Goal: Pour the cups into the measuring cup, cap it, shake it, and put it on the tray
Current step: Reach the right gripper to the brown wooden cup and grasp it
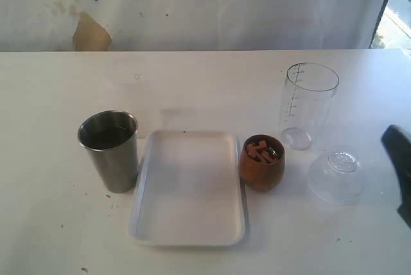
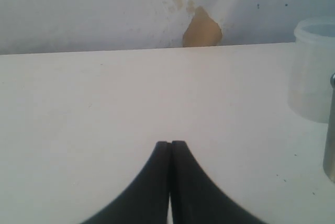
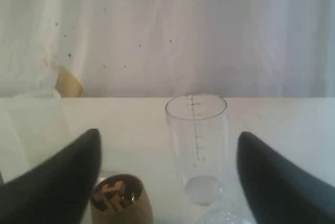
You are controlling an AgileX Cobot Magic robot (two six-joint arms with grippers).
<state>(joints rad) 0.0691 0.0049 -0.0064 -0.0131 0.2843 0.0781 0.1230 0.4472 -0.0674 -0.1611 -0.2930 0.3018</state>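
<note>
The steel tumbler (image 1: 109,151) stands left of the white tray (image 1: 188,223); its edge shows in the left wrist view (image 2: 330,130). Right of the tray is the brown wooden cup (image 1: 262,164) (image 3: 121,203), holding reddish-brown pieces. The clear measuring cup (image 1: 307,105) (image 3: 196,140) stands upright and uncapped behind it. My right gripper (image 3: 168,134) is open and empty, short of the measuring cup and wooden cup, which show between its fingers. One dark finger (image 1: 398,156) enters at the exterior view's right edge. My left gripper (image 2: 170,143) is shut on nothing, over bare table.
A clear dome lid (image 1: 335,175) lies on the table right of the wooden cup, near my right gripper. A cloudy translucent container (image 2: 314,72) stands beyond the tumbler in the left wrist view. A white wall backs the table.
</note>
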